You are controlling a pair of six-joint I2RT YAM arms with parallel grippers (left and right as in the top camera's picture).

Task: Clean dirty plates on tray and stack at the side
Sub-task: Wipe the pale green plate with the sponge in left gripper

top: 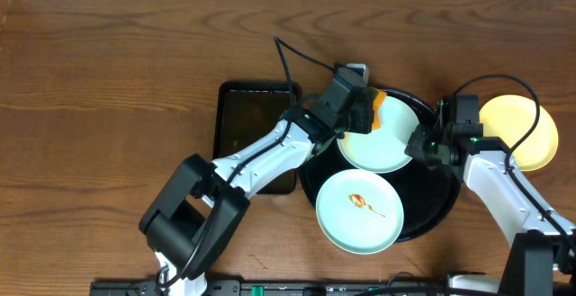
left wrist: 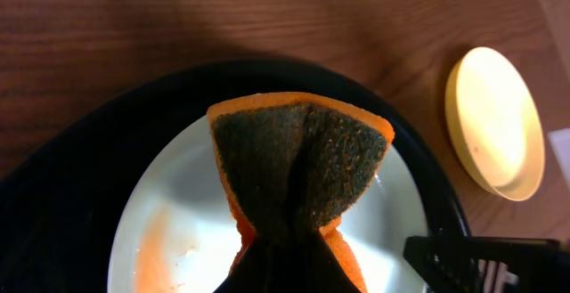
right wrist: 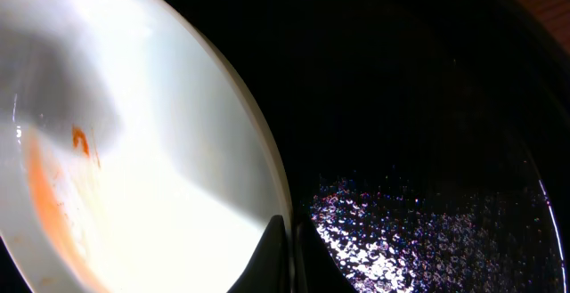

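Two pale mint plates lie on the round black tray (top: 438, 208). The far plate (top: 382, 143) carries a faint orange smear along its left side (left wrist: 147, 244). The near plate (top: 358, 210) has a small orange-red sauce mark. My left gripper (top: 367, 113) is shut on an orange sponge (left wrist: 298, 164) with a dark scouring face, held over the far plate's back edge. My right gripper (right wrist: 287, 257) is shut on that plate's right rim (right wrist: 267, 177). A pale yellow plate (top: 520, 132) sits on the table to the right of the tray.
A smaller rectangular black tray (top: 256, 130) lies left of the round tray, under my left arm. The wooden table (top: 99, 89) stretches out to the left. Wet droplets glisten on the round tray's floor (right wrist: 392, 240).
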